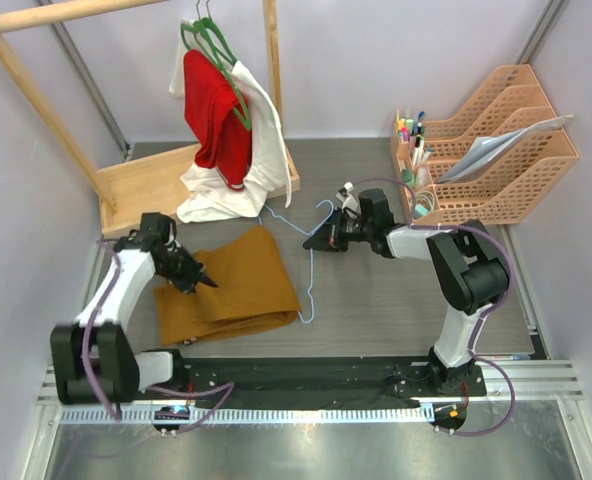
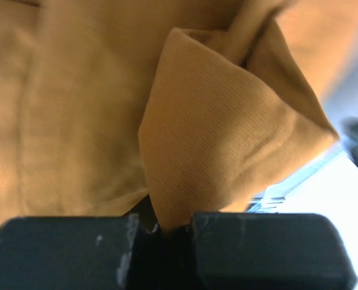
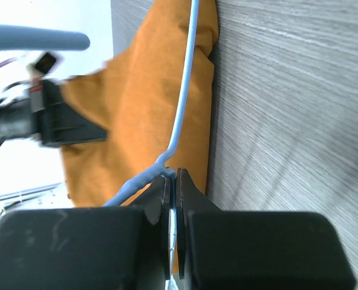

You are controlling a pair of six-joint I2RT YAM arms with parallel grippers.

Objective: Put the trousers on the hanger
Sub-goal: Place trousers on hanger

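Note:
The mustard trousers (image 1: 231, 285) lie folded on the grey table, left of centre. My left gripper (image 1: 204, 283) is shut on a pinched fold of the trousers (image 2: 227, 145) at their left part. The thin light-blue wire hanger (image 1: 309, 262) lies along the trousers' right edge, its hook toward the back. My right gripper (image 1: 313, 241) is shut on the hanger wire (image 3: 182, 103) near its top, with the trousers (image 3: 136, 121) behind it in the right wrist view.
A wooden rack (image 1: 146, 180) at the back left holds green hangers (image 1: 216, 45) with a red garment (image 1: 219, 115) and a white garment (image 1: 261, 150). Peach file trays (image 1: 506, 150) and a pen holder (image 1: 414, 150) stand at the back right.

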